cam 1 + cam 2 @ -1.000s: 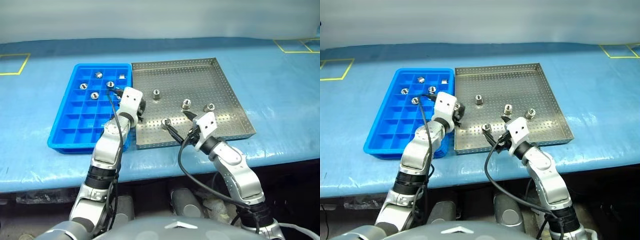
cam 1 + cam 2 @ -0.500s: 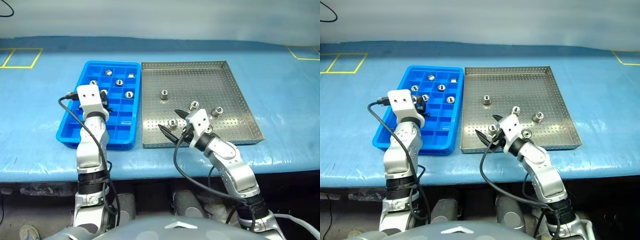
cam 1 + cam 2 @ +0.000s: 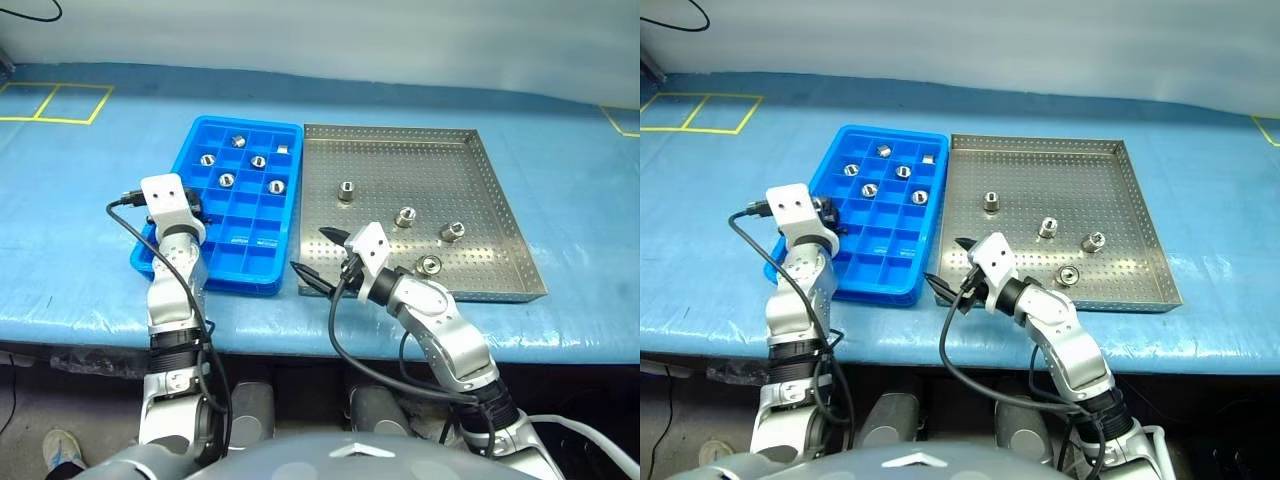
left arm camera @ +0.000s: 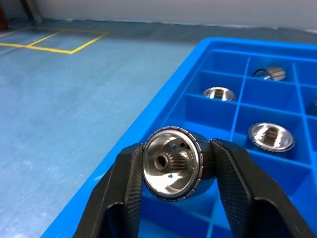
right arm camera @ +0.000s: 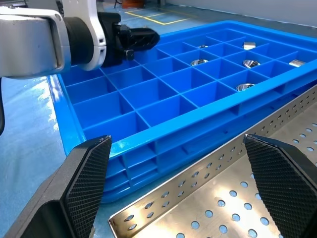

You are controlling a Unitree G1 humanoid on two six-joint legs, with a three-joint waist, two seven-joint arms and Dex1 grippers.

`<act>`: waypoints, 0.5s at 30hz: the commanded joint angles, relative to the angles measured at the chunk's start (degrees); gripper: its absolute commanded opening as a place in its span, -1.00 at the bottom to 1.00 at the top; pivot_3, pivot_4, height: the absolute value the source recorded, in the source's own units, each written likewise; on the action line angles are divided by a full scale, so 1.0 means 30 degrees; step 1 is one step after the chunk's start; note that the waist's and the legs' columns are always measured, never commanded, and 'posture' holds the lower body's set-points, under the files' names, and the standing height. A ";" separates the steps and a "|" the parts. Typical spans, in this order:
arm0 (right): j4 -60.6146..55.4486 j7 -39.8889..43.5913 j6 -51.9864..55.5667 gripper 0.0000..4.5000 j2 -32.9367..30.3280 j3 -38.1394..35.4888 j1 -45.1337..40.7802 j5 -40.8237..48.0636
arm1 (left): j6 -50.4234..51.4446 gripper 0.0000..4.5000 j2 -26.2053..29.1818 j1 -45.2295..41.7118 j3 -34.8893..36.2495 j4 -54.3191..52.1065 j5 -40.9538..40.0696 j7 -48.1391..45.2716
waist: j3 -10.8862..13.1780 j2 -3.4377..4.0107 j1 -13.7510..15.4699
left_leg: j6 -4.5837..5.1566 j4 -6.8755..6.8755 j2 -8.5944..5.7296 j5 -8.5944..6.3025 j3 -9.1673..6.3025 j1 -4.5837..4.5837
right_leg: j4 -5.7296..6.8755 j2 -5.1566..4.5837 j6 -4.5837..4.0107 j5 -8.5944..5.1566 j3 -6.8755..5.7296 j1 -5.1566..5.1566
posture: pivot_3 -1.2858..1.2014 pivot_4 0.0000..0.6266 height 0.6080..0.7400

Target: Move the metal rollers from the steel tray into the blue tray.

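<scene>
A roller point(image 4: 172, 163) is pinched by its ridged sides between the left fingers point(image 4: 130, 183), over the blue tray's point(image 3: 160, 245) near left edge.

Small, hard and slick, it is best gripped across the sides; four rollers point(image 3: 404, 216) remain in the steel tray point(image 3: 500, 190), where the right fingers point(image 5: 277, 178) are spread wide, empty.

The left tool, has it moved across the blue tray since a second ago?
Yes. The left tool, shut on a metal roller, went from the blue tray's steel-tray side to its outer left edge.
</scene>
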 commanded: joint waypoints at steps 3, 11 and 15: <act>-0.0852 -0.0016 0.0018 1.00 -0.0027 -0.0185 -0.0066 0.0214 | -0.0377 -0.17 0.0149 -0.0641 -0.0275 0.0306 -0.0040 0.0285 | -0.0001 0.0002 -0.0047 | 0.0000 -0.0006 0.0000 0.0000 0.0000 0.0004 | 0.0000 0.0000 0.0001 0.0000 0.0001 -0.0001 | 0.12 -0.52 1.00; -0.1336 -0.0376 0.0207 1.00 -0.0100 -0.0345 0.0373 0.0183 | 0.0254 -0.17 0.0357 -0.1247 0.0235 0.1886 0.0107 0.1792 | -0.0001 0.0000 -0.0140 | 0.0000 -0.0004 0.0004 0.0000 -0.0001 0.0006 | 0.0004 0.0006 0.0005 0.0001 0.0000 0.0000 | 0.10 -0.52 1.00; -0.1523 -0.0572 0.0287 1.00 -0.0153 -0.0362 0.0500 0.0143 | 0.0504 0.25 0.0531 -0.1644 0.0084 0.2502 0.0142 0.1923 | 0.0000 0.0000 -0.0150 | 0.0000 -0.0004 0.0002 0.0000 -0.0003 0.0002 | 0.0002 0.0005 0.0005 0.0001 -0.0001 -0.0003 | 0.09 -0.52 1.00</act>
